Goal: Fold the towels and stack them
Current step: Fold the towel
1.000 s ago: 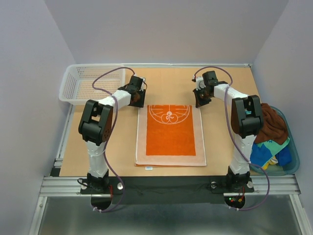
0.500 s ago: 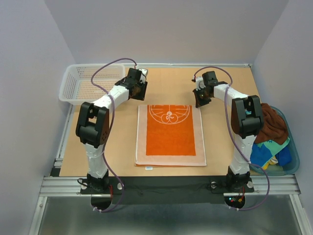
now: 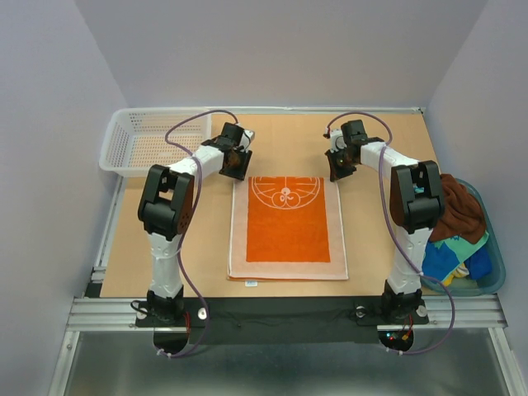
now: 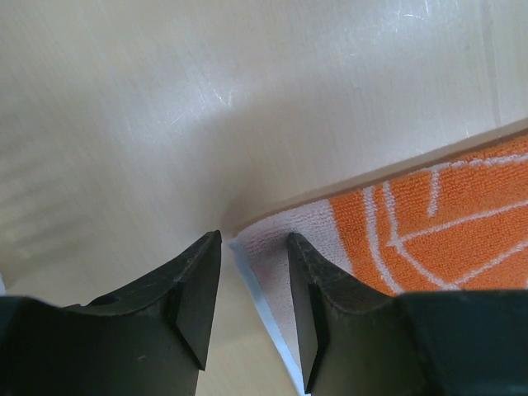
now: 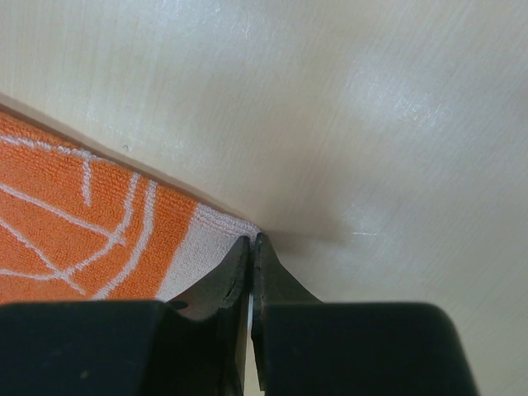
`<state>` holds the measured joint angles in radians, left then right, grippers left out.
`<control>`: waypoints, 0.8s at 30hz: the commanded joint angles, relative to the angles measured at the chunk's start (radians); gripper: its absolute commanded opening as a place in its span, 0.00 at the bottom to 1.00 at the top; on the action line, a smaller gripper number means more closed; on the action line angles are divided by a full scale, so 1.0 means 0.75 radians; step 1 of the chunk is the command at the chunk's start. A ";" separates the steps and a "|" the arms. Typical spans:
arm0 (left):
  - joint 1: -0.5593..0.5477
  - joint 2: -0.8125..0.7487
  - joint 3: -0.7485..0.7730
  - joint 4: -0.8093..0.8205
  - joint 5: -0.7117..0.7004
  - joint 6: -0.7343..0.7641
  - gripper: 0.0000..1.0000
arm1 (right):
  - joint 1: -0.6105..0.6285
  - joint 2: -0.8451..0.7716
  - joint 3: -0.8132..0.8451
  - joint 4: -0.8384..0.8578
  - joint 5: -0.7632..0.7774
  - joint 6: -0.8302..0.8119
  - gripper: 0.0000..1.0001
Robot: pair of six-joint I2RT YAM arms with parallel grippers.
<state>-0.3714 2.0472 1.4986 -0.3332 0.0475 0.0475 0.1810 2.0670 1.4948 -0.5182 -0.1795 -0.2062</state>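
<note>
An orange towel (image 3: 287,227) lay flat in the middle of the frame, its long sides running top to bottom, with a pale border on all sides but the top and a white circle pattern at its upper end. At the right edge, a dark brown towel (image 3: 458,210) sat crumpled above a green-yellow-blue towel (image 3: 448,257).

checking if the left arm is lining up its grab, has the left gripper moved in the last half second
Yes. The left gripper has come nearer, back toward the orange towel's far left corner.
</note>
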 commanded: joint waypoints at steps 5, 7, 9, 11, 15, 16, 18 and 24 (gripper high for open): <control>-0.002 0.034 0.066 0.031 -0.051 -0.008 0.49 | 0.002 0.038 -0.068 -0.051 0.080 -0.036 0.03; 0.000 0.044 0.057 0.031 -0.041 -0.012 0.49 | 0.002 0.036 -0.073 -0.051 0.086 -0.038 0.03; -0.002 0.062 0.051 0.021 -0.037 -0.018 0.49 | 0.002 0.038 -0.079 -0.049 0.090 -0.040 0.03; 0.000 0.072 0.047 -0.006 -0.039 -0.018 0.49 | 0.002 0.036 -0.083 -0.047 0.098 -0.040 0.03; 0.000 0.103 0.035 -0.057 -0.047 -0.031 0.45 | 0.004 0.036 -0.085 -0.043 0.106 -0.044 0.03; -0.002 0.105 0.031 -0.069 -0.039 -0.035 0.42 | 0.002 0.038 -0.085 -0.041 0.108 -0.044 0.03; 0.000 0.111 0.021 -0.079 -0.025 -0.041 0.39 | 0.002 0.034 -0.087 -0.041 0.110 -0.046 0.03; 0.000 0.134 0.008 -0.104 -0.008 -0.049 0.34 | 0.008 0.032 -0.093 -0.035 0.119 -0.052 0.02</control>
<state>-0.3737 2.0907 1.5162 -0.3237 0.0498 0.0093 0.1848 2.0560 1.4757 -0.5003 -0.1642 -0.2142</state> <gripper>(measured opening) 0.341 0.056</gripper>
